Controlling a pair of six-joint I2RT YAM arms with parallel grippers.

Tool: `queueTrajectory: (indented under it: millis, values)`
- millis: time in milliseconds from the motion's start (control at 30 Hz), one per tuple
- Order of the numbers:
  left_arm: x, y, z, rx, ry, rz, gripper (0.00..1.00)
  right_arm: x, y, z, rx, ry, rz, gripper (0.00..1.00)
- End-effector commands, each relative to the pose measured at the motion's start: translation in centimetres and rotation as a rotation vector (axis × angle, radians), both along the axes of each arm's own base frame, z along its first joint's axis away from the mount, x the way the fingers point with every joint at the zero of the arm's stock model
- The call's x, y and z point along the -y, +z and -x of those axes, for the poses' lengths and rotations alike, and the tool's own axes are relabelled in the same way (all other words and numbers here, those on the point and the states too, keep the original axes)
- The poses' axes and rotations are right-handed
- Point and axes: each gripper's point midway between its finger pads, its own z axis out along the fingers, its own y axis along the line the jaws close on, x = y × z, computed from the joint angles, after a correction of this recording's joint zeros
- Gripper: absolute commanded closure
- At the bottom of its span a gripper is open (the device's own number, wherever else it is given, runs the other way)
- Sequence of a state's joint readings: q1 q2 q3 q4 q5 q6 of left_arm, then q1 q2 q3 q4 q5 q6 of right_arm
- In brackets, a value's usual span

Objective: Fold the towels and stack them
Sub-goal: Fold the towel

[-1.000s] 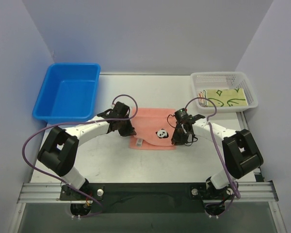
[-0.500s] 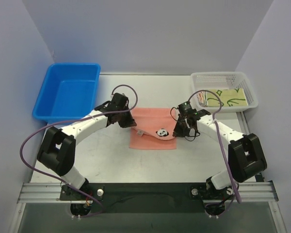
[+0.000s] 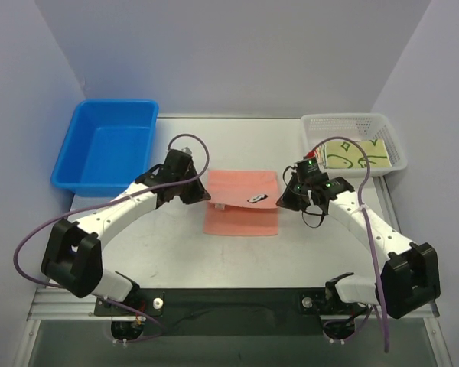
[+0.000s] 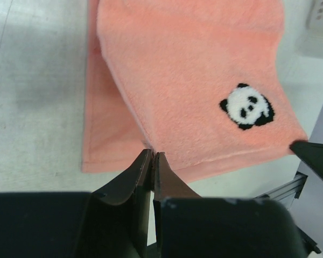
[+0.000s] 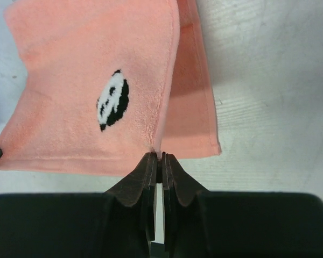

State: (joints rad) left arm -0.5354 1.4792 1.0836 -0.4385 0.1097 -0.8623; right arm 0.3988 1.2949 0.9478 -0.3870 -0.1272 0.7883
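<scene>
The left arm (image 3: 115, 212) and right arm (image 3: 365, 219) share one build: glossy white tubular links joined by bulky black motor housings. A thin purple cable (image 3: 186, 138) runs along each, from wrist to base. A small green light (image 3: 307, 162) glows on the right wrist. Seen from the wrist cameras, the left fingers (image 4: 130, 180) and right fingers (image 5: 141, 180) are matte black wedges tapering to thin tips.

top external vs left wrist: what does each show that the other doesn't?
Top external only: blue bin, pale green towel in the white basket. Left wrist only: close-up of the left gripper pinched shut on the lifted edge of the salmon-pink towel. Both: that towel, half folded over, and its panda patch.
</scene>
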Motion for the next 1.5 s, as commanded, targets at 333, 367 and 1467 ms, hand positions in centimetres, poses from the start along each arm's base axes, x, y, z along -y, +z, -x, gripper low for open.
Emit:
queueTrajectory:
  millis: [333, 367, 1467]
  values:
    - [-1.4, -10.4, 4.5, -0.191, -0.033, -0.085, 1.0, 0.8, -10.0, 5.5, -0.24, -0.041, 0.026, 1.0]
    - [-1.4, -10.6, 4.7, -0.197, -0.037, -0.087, 1.0, 1.0, -10.8, 5.9, -0.261, -0.044, 0.035, 1.0]
    - [-2.4, -2.4, 6.4, 0.046, -0.123, -0.213, 0.38, -0.5, -3.9, 5.2, -0.068, 0.074, 0.02, 0.65]
